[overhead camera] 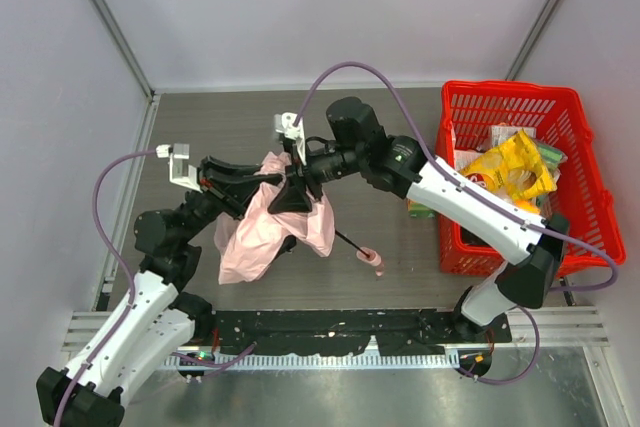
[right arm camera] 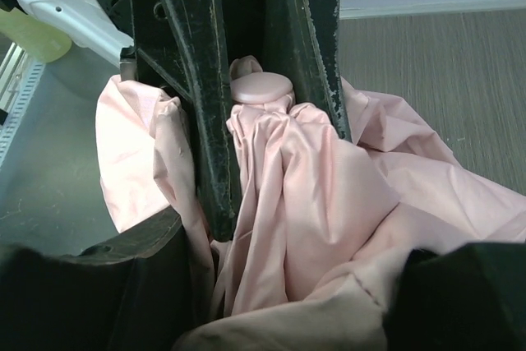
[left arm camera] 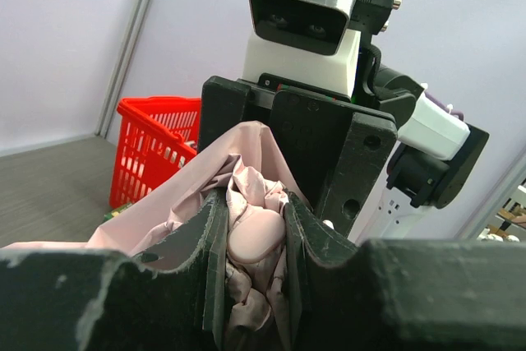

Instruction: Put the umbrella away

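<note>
The pale pink umbrella (overhead camera: 262, 232) hangs above the table between my two grippers, its fabric loose and crumpled. Its dark shaft runs down right to a pink handle tip (overhead camera: 371, 259) near the table. My left gripper (overhead camera: 258, 183) is shut on the bunched fabric and round pink cap (left arm camera: 256, 234) at the umbrella's top. My right gripper (overhead camera: 291, 193) faces it from the right. In the right wrist view its jaws (right arm camera: 296, 302) stand wide apart with the gathered fabric (right arm camera: 312, 203) between them. The left fingers (right arm camera: 205, 121) clamp the cap (right arm camera: 261, 88) just ahead.
A red plastic basket (overhead camera: 575, 147) stands at the right of the table, holding a yellow bag (overhead camera: 515, 172) and other packets. It also shows in the left wrist view (left arm camera: 156, 145). Grey walls close in the back and sides.
</note>
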Controlling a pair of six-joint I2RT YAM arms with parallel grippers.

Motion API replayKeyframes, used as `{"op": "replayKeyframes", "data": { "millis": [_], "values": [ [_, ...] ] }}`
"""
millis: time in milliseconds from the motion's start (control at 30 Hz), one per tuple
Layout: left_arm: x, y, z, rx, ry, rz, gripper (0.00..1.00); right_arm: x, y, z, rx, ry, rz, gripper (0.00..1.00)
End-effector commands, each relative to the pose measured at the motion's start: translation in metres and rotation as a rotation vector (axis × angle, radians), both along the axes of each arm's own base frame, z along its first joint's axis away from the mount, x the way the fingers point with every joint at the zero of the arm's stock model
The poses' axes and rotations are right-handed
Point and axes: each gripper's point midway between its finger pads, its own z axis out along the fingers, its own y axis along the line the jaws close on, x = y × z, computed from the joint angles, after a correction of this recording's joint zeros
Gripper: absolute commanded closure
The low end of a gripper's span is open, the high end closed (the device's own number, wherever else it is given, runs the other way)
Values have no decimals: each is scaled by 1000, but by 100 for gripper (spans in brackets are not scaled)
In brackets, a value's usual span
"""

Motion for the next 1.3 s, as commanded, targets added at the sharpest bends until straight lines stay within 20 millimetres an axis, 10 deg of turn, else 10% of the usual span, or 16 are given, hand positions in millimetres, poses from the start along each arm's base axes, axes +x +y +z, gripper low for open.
{"op": "replayKeyframes", "data": {
  "millis": [0,167,400,800,967,1267],
  "values": [
    [-67,20,85,-187,-296,-90,100,-6,12,-27,4,6,20,99],
    [-69,18,88,-156,-301,-94,91,-10,0,-17,51,-4,-28,99],
    [-40,39,77,-68,-223,179,1,-18,-27,-30,71,-22,-84,99],
    [-2,94,70,-70,4,549,0,14,-34,-27,114,-23,-251,99],
    [24,133,22,52,303,794,0,61,-41,-16,107,-80,-427,99],
    [38,100,-32,159,447,667,0,66,-47,-14,14,-95,-365,99]
  ]
}}
